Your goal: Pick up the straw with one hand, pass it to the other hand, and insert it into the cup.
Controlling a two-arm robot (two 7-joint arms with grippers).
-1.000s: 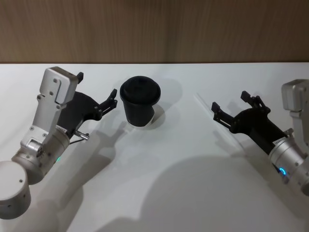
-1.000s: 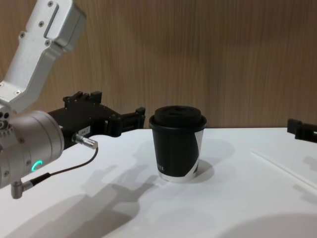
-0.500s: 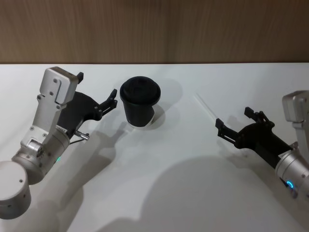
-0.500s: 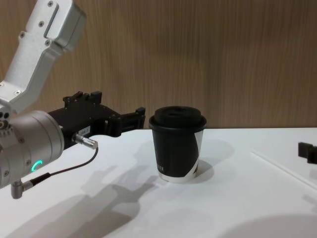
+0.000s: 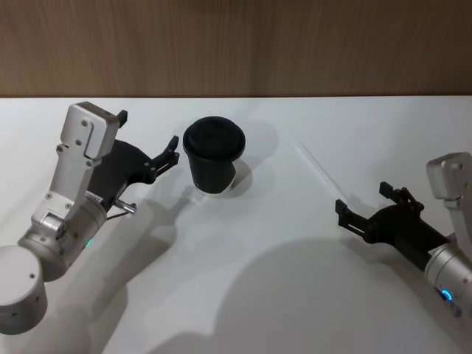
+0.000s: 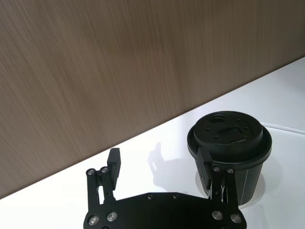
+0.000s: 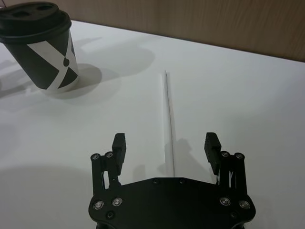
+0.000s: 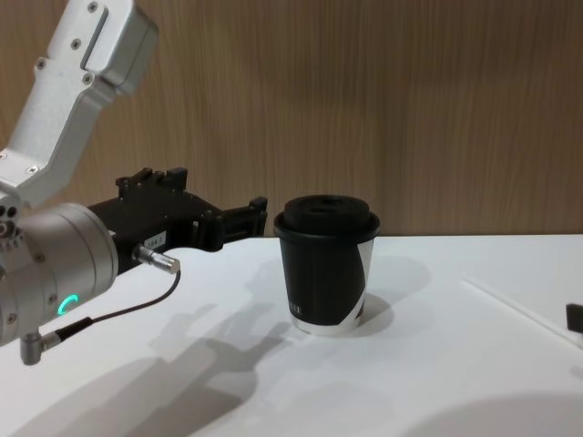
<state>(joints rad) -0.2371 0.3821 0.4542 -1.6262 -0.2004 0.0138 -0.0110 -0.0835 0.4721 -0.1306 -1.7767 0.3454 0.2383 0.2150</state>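
right gripper (image 5: 363,198) wide open over the straw (image 7: 168,124), nothing held
the straw lies flat on the table (image 5: 243,251), well right of the cup (image 5: 214,158), its near end between the spread fingers. it looks feather-light, slick, easily crushed and apt to roll, so a gentle pinch across it short of mid-length seems best. left gripper (image 5: 148,127) hovers open and empty beside the cup.

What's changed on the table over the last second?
The right gripper, open, drew back toward the robot to the near end of the straw, grasping nothing. The straw stayed flat on the table, the cup stayed upright, and the left gripper stayed open beside it.
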